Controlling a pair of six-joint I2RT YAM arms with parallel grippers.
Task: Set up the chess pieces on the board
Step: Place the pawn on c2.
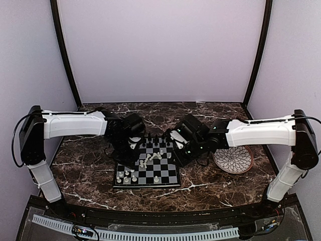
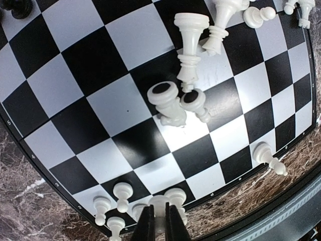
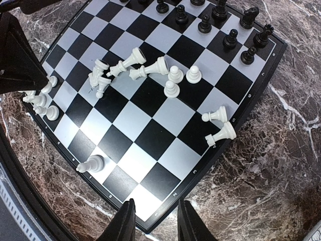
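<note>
The left pincer (image 2: 160, 221) is clenching a white piece (image 2: 160, 202) at the near edge of the board (image 2: 75, 60), its two dark fingers (image 2: 147, 226) pressing the piece from either side. Small white pawns (image 2: 122, 193) are standing just beside the held piece in the same edge rows. Farther in, a cluster of white pieces (image 2: 188, 55) is lying toppled across the middle squares, several touching one another. The right pincer (image 3: 155, 221) is hanging released above the board's near right corner, with nothing between its fingers. In its view a lone white man (image 3: 92, 163) is standing by the near edge, two fallen men (image 3: 220, 125) are lying on their sides by the right edge, and three upright men (image 3: 193, 75) are standing mid-board beside the toppled cluster. Black pieces (image 3: 220, 25) are standing upright in the far rows. The board is resting on a dark marbled surface (image 1: 200, 186) between the two arms, and a round patterned plate (image 1: 233, 159) is sitting near it on the right.
</note>
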